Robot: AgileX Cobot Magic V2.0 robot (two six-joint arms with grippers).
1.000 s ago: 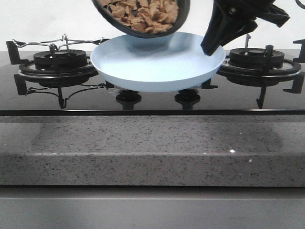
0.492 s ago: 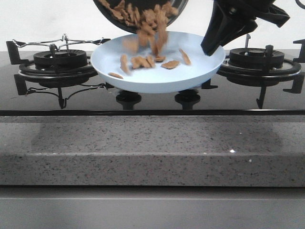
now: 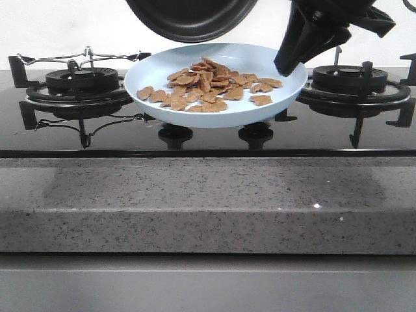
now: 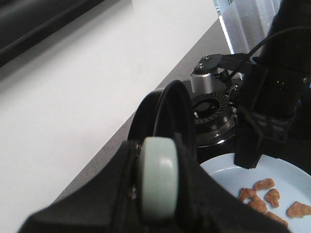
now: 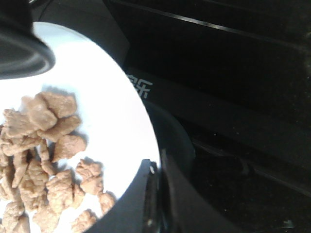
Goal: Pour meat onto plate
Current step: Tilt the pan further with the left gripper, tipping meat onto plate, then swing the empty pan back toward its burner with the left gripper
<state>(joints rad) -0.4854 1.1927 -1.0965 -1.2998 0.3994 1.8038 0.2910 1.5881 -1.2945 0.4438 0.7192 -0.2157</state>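
The right gripper is clamped on the rim of the plate, one dark finger above the rim and one below it, as the right wrist view shows; it holds the plate tilted a little, raised off the stove between the two burners. Just inward of those jaws lies the meat — many small, flat, ragged reddish-brown pieces with a rough, fibrous look, heaped in a loose, overlapping pile in the plate's middle, a few strays near the rim beside the finger. The plate itself is wide, shallow and round, pale blue with a smooth glossy surface. Above the meat and beyond the plate's far edge hangs the frying pan, matte black and round, tipped so that the front view shows only its underside; no pieces can be seen in it, though its inside is hidden. The left gripper shows in its wrist view as dark fingers around a pale green rounded part, which I take to be the pan's handle — whether the jaws are pressed shut on it I cannot tell. Outward on either side stand the left burner and the right burner, black cast grates on glossy black glass, with a speckled grey stone counter in front. The pour looks done; what seems left is to set the pan and the plate down.
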